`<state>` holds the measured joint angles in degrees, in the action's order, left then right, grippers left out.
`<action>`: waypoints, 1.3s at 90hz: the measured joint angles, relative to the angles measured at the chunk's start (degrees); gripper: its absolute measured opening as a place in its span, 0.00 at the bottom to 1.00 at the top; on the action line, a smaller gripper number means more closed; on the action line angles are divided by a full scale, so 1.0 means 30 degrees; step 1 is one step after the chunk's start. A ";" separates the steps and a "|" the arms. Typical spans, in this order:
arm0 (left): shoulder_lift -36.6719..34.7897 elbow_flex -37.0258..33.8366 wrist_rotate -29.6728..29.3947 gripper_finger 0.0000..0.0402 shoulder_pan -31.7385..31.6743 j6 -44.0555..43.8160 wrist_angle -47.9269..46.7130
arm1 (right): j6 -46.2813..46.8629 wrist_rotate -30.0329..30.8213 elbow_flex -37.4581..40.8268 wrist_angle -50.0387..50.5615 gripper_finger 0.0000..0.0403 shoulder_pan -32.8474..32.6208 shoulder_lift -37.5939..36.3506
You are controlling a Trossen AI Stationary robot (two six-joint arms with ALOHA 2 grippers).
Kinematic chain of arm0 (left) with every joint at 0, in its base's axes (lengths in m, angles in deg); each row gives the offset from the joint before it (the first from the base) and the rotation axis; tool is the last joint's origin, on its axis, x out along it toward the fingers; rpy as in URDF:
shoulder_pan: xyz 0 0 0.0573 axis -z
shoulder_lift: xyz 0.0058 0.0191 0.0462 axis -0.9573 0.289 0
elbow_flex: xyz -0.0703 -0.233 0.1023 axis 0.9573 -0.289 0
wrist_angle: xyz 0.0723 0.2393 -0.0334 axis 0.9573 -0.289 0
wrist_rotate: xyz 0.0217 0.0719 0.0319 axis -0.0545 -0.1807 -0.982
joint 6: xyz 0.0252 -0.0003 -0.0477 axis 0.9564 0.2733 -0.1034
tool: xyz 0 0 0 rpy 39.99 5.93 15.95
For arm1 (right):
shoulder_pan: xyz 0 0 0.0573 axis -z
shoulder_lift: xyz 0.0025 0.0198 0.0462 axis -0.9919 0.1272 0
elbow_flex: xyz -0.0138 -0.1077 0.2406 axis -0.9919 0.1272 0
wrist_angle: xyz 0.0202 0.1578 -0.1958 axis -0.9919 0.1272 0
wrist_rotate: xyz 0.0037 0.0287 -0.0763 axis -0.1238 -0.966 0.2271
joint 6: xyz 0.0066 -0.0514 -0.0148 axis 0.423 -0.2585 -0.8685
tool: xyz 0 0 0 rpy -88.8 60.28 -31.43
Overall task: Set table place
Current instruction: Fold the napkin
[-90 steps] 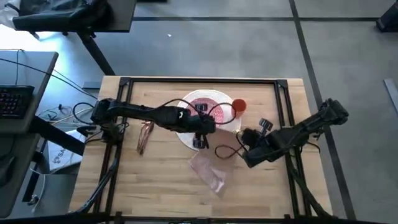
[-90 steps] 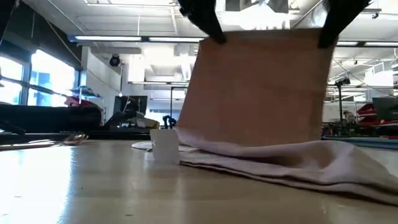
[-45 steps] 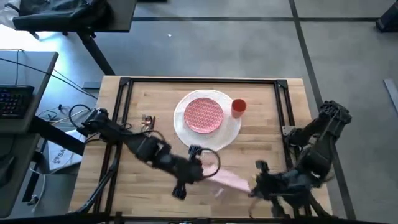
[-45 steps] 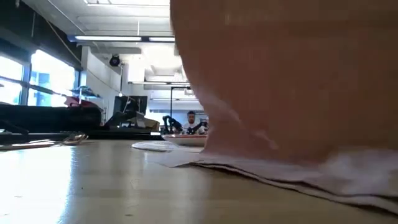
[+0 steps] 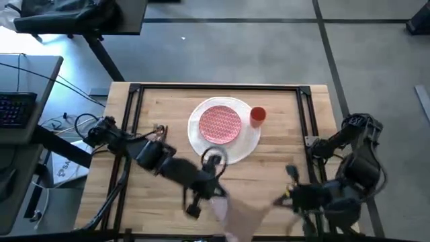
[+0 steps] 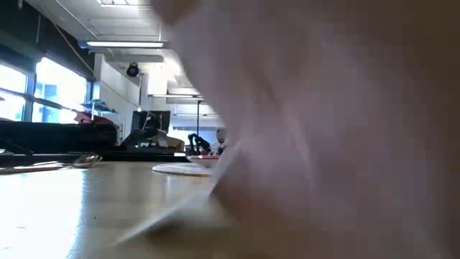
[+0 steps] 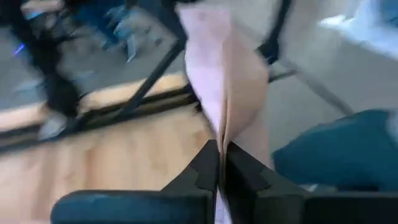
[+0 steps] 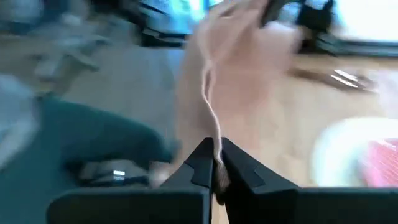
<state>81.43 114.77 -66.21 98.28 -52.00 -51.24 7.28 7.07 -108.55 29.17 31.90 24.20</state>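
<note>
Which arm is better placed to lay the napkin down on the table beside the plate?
Probably left. Both grippers, left and right, are shut on the napkin, but the left is nearer the white plate.

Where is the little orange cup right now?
In the high view, the orange cup stands on the table, touching the large white plate's right rim, toward the far side, away from both arms.

From above I see the table (image 5: 168, 101) in soft, even light with only faint shadows. In my low view, bright ceiling lights and windows glow at the upper left, and the napkin (image 6: 323, 129) is a big fuzzy smear filling the right side. Both wrist views are badly blurred, with smeared streaks everywhere.
</note>
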 joint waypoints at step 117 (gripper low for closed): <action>0.0916 -1.0040 -0.3854 0.00 -0.0885 -0.0976 -0.0348 | 0.2342 -0.2075 1.4022 -0.8175 0.00 0.3497 0.1519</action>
<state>84.18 84.65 -77.77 95.62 -54.93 -52.28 14.30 0.85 -66.48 4.65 42.40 28.76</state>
